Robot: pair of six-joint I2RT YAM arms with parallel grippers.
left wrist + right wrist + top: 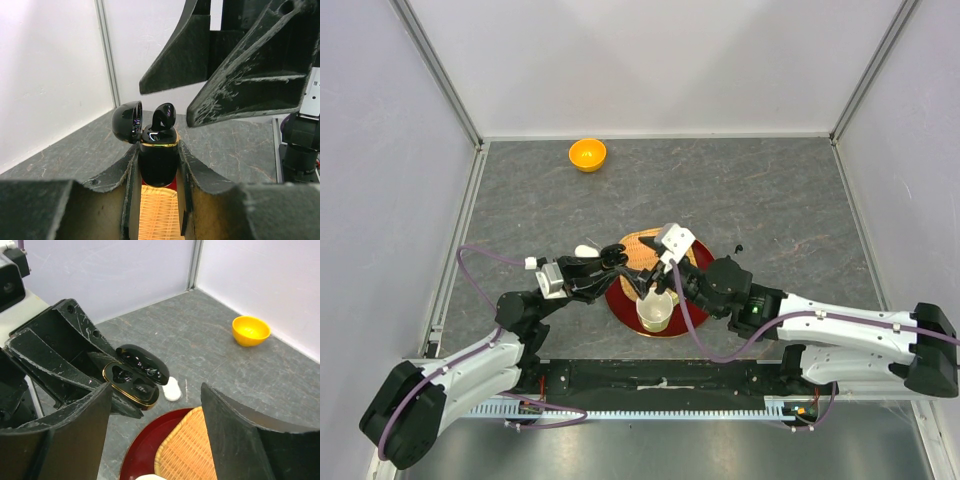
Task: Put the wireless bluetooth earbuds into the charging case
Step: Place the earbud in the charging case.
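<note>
Where left pincer clamps, charging case sits.

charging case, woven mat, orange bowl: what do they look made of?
The charging case looks like glossy black plastic: sharp reflections and a thin gold-coloured band at the rim.
The woven mat is straw or bamboo, going by its tan basket weave; I cannot tell which.
The orange bowl is probably smooth plastic: even colour and a soft sheen.
</note>
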